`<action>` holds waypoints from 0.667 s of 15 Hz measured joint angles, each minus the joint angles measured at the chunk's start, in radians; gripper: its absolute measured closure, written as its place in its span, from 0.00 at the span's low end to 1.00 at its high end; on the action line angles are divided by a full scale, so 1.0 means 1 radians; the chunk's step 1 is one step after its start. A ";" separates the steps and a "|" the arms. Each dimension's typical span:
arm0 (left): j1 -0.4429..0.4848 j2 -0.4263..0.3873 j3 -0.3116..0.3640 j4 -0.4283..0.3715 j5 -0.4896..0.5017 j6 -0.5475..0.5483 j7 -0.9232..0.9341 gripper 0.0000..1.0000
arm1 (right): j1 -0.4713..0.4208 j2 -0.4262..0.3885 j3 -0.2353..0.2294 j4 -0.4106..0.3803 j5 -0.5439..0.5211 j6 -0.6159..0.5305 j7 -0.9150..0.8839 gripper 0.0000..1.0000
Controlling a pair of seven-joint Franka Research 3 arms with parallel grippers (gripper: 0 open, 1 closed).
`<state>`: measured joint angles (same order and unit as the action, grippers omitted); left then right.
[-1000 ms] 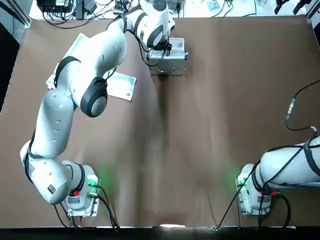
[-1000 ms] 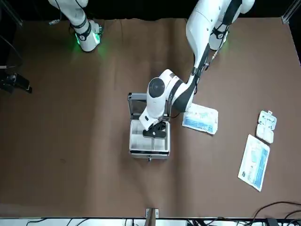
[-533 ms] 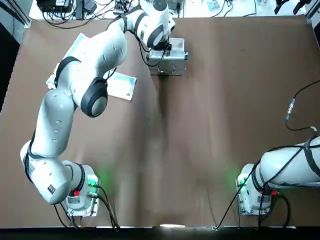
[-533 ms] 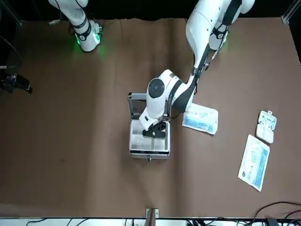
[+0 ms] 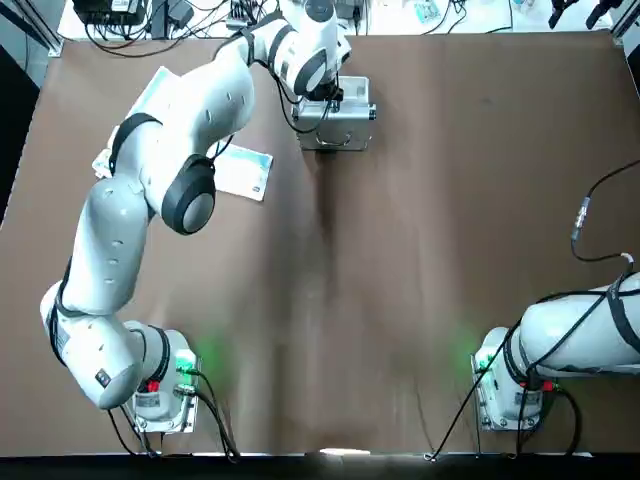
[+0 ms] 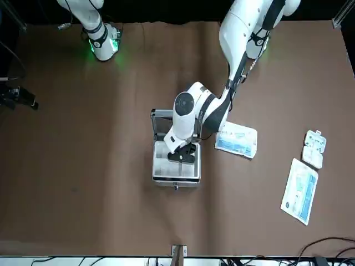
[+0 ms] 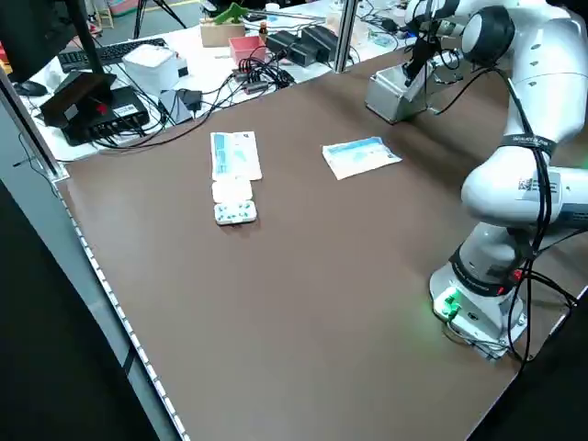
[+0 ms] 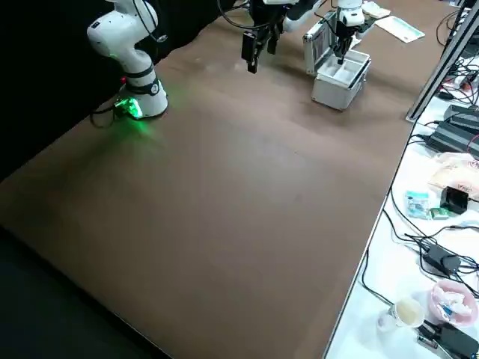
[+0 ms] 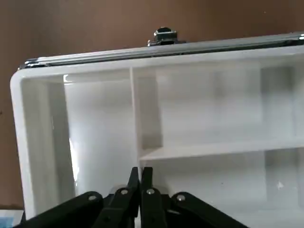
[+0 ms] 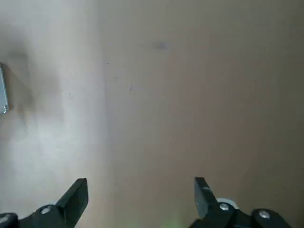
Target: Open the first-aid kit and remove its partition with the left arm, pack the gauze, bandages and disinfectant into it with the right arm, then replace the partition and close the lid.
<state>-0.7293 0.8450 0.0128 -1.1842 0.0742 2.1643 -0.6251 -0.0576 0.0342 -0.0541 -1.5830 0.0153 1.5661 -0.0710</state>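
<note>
I see the small silver metal first-aid case (image 6: 176,166) standing open at the table's far edge, near the middle, its silver lid (image 6: 159,123) upright on the side facing the arm bases. The white plastic partition tray (image 9: 156,142), divided into compartments, sits inside the case. My left arm (image 5: 170,190) reaches across the table to it; the left claw (image 9: 140,176) is down in the tray, fingers pinched nearly together, tips at a divider wall. I can't tell whether they actually grip the wall.

The right arm (image 5: 580,335) is folded back at the near right corner. The right claw (image 10: 141,190) hangs above bare brown table (image 5: 400,280), fingers wide apart, nothing between them.

Just beside the case, toward the table's left edge, lies a flat white-and-blue printed packet (image 6: 237,139). Closer to the far left corner are a long pale slim packet (image 6: 300,191) and a small white blister-like pack (image 6: 313,148), near each other. I can't make out the disinfectant bottle in any view.
</note>
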 joint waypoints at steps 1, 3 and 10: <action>0.000 0.000 0.000 0.000 0.000 0.001 0.011 0.97 | -0.001 0.000 0.000 0.000 0.000 0.000 0.000 0.01; 0.000 0.000 0.000 0.000 0.000 0.002 0.022 0.97 | -0.002 0.000 -0.002 0.000 0.000 -0.001 0.000 0.01; 0.000 0.000 0.001 -0.001 0.000 0.006 0.040 0.97 | -0.001 0.000 -0.001 0.000 0.001 0.003 -0.001 0.01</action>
<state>-0.7292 0.8451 0.0137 -1.1856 0.0742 2.1707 -0.5854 -0.0586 0.0342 -0.0548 -1.5831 0.0164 1.5687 -0.0719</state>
